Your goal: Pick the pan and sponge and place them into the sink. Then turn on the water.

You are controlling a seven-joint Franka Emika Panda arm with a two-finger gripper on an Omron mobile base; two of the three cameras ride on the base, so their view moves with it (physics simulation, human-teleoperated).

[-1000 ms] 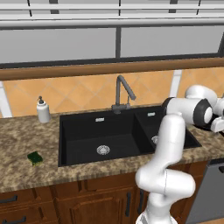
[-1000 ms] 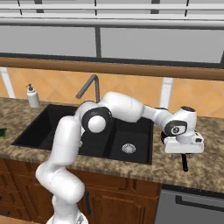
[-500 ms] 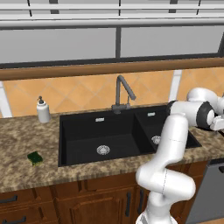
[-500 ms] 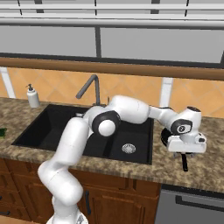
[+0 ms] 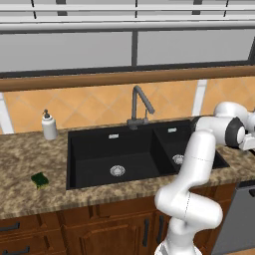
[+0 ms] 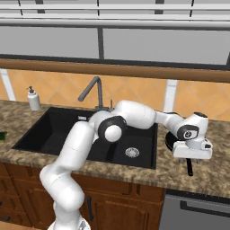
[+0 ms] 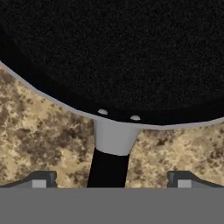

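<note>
The gripper (image 7: 109,177) is open in the hand view: its two fingertips (image 7: 41,179) stand wide apart, one on each side of the pan's handle (image 7: 107,168), and neither touches it. The pan (image 7: 113,52) is close before them and lies on the speckled counter (image 7: 35,135). A grey collar with two rivets joins the handle to the pan's rim.

In the left base view, the sink (image 5: 89,159) is the landmark. The sponge (image 5: 39,179) lies on the counter to its left, apart from the rim. The soap bottle (image 5: 49,125) stands behind the sink's left corner, and the faucet (image 5: 139,107) rises behind its middle. The arm crosses the narrow bowl.

In the right base view, the hand hangs low over the pan (image 6: 170,138), just right of the sink (image 6: 49,130). The handle (image 6: 189,167) points toward the counter's front edge.
</note>
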